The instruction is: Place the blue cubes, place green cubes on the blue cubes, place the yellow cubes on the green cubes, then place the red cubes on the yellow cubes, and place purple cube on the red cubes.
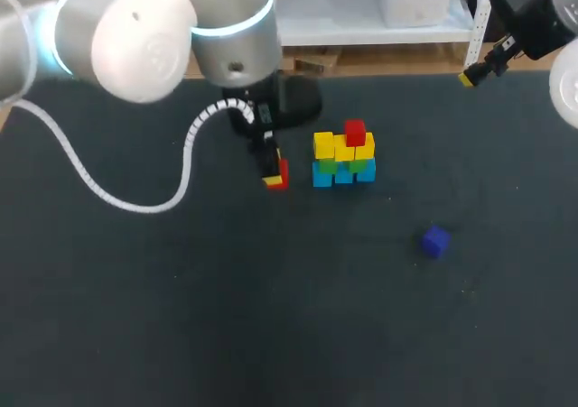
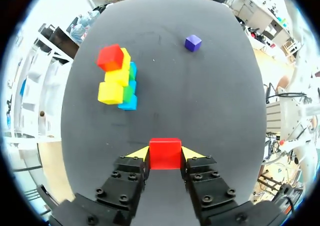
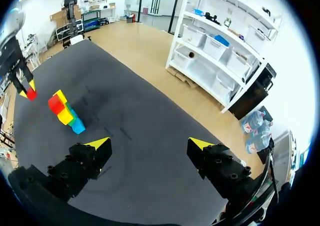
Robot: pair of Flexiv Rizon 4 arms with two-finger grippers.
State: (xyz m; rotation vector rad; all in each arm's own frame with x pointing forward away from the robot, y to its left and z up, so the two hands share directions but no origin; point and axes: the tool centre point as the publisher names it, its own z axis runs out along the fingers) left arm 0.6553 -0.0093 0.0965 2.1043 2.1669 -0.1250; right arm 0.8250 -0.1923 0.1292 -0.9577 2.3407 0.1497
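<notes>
Closest to the head camera is our left arm (image 1: 135, 37), coming in from the left, with a white cable (image 1: 126, 199) looping off it above the dark table (image 1: 271, 335). Our left gripper (image 2: 165, 155) is raised well above the table, just left of the stack. Its two yellow tips press against opposite sides of a red cube (image 2: 165, 150), pinching it. That cube hangs well clear of the cloth.

Next to the right, near the held cube but apart from it, stands the stack (image 1: 344, 159). Blue cubes (image 1: 343, 175) run along its bottom, green cubes (image 1: 358, 165) sit on them, and yellow cubes (image 1: 323, 143) form the row above. A second red cube (image 1: 355, 133) rests on top, toward the stack's right side.

Farther right and nearer the camera, the purple cube (image 1: 435, 241) lies alone on the table, well apart from the stack.

At the far right, our right gripper (image 3: 150, 145) is held by the table's back edge, well away from every cube. Its fingers are spread wide, and in the right wrist view the stack and our left gripper show beyond them.
</notes>
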